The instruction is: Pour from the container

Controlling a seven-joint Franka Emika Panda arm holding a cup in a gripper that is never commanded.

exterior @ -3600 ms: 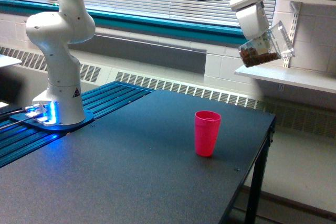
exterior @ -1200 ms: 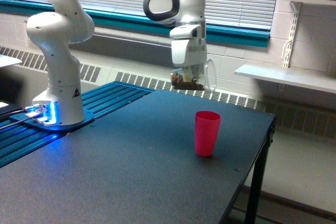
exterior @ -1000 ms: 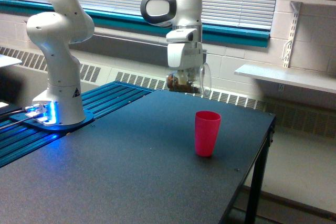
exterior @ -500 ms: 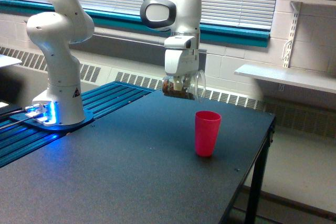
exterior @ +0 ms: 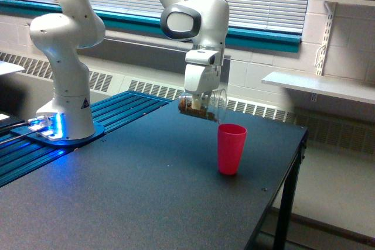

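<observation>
My gripper point(exterior: 200, 99) is shut on the container point(exterior: 204, 106), a small clear plastic cup with brown bits in its bottom. It hangs tilted on its side, its wide rim facing the exterior view's right, just above and to the left of the pink cup's rim. The pink cup point(exterior: 231, 148) stands upright on the dark table point(exterior: 129, 191), near the table's right edge. Nothing is seen falling from the container.
The arm's white base point(exterior: 65, 115) stands at the exterior view's left on blue rails. A white shelf point(exterior: 319, 86) juts from the wall at the right. The table's right edge point(exterior: 287, 168) drops off just beyond the pink cup.
The gripper carried the container from high at the right down and left, then lowered it toward the pink cup while tilting its rim over to the right. The pink cup has not moved.
</observation>
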